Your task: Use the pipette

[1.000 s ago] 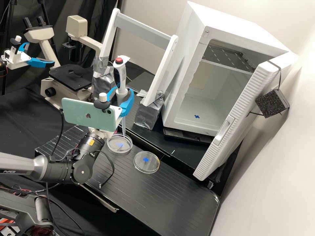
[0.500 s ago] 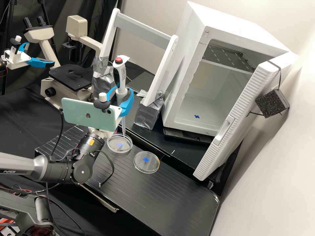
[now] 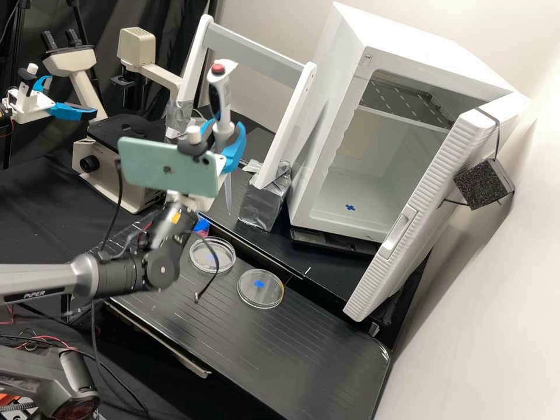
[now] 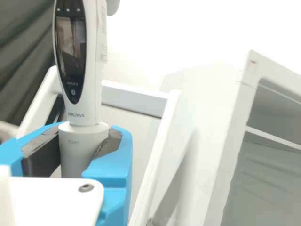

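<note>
The white, red-buttoned pipette (image 3: 224, 94) is clamped nearly upright by the blue-fingered white gripper (image 3: 224, 130), apparently so its slender tip (image 3: 228, 193) hangs free

Pipette (image 3: 226, 99) has gone up since the earlier high views. Its tip (image 3: 228, 195) was down at the farther-left dish (image 3: 204, 269); we now see it raised, apart from that dish. Gripper (image 3: 223, 134) and phone (image 3: 166, 166) rose along with it, shifted slightly right in the high view. Arm's wrist joints (image 3: 157, 271) are higher too. Loose cable (image 3: 201, 291) has swung across our view of the same dish. Blue-and-pink item (image 3: 202, 224) behind it is now more exposed.
</note>
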You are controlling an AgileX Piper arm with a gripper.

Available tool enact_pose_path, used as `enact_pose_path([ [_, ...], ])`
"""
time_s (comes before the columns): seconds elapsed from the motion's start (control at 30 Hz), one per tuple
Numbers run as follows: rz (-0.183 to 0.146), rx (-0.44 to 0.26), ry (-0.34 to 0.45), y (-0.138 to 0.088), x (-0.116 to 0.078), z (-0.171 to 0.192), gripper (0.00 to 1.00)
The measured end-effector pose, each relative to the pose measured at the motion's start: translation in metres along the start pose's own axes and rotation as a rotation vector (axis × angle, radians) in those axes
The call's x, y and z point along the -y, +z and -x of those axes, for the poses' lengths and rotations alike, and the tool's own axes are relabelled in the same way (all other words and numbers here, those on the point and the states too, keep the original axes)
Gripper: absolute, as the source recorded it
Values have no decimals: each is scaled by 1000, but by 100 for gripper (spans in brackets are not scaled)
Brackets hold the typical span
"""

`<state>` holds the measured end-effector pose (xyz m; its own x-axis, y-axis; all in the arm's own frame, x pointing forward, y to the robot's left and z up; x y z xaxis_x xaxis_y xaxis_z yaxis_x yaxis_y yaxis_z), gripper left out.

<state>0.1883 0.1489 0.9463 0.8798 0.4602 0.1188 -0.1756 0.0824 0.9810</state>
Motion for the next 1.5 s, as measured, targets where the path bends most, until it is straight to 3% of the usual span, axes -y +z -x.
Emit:
enact_pose_path([
  [0.1,-37,78,-4,-13,-14,-21,0],
  [0.2,-72,92,-6,-24,-23,-38,0],
  [0.53,-78,20,40,-39,-42,-58,0],
  [0.7,-105,-81,-15,-72,-40,-76,0],
  [0.87,-93,-133,-109,-100,-28,-96,0],
  [1.03,-79,-98,-193,-105,-8,-116,0],
  [1.23,-64,-8,-251,-92,12,-142,0],
  [1.37,-49,65,-256,-76,17,-156,0],
  [1.5,-58,124,-247,-64,16,-166,0],
])
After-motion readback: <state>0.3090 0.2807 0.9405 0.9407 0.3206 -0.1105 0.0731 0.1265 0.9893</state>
